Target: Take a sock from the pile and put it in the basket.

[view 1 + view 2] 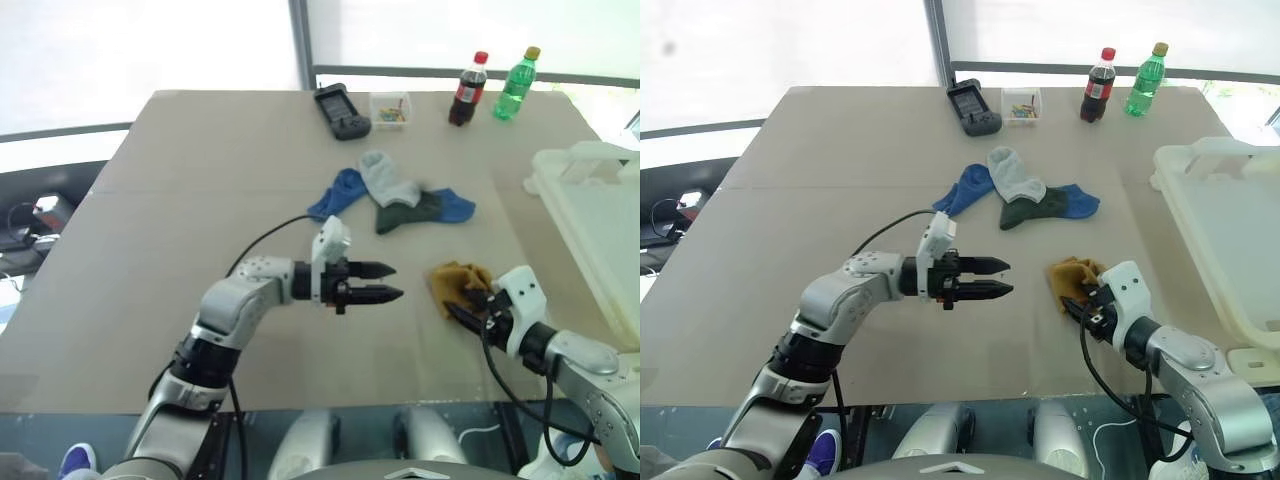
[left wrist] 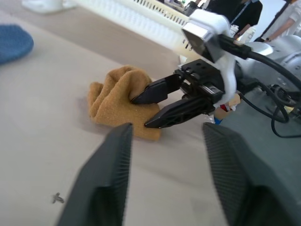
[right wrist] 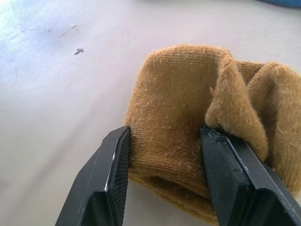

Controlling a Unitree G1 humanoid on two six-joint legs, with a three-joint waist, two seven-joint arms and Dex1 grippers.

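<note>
A crumpled mustard sock (image 3: pixel 178 113) rests low on the tan table, at the front right. My right gripper (image 1: pixel 462 305) is part open at it, the pads on either side of a fold. My left gripper (image 1: pixel 392 282) hovers open and empty a short way to the left of the sock, pointing at it. Farther back lies the pile (image 1: pixel 395 200) of blue, grey and dark green socks. The white basket (image 1: pixel 1190 235) stands at the table's right edge, beyond my right arm.
Along the far edge stand a black handset (image 1: pixel 342 110), a small clear box (image 1: pixel 390 108), a cola bottle (image 1: pixel 467 90) and a green bottle (image 1: pixel 515 85). A black cable trails from my left wrist across the table.
</note>
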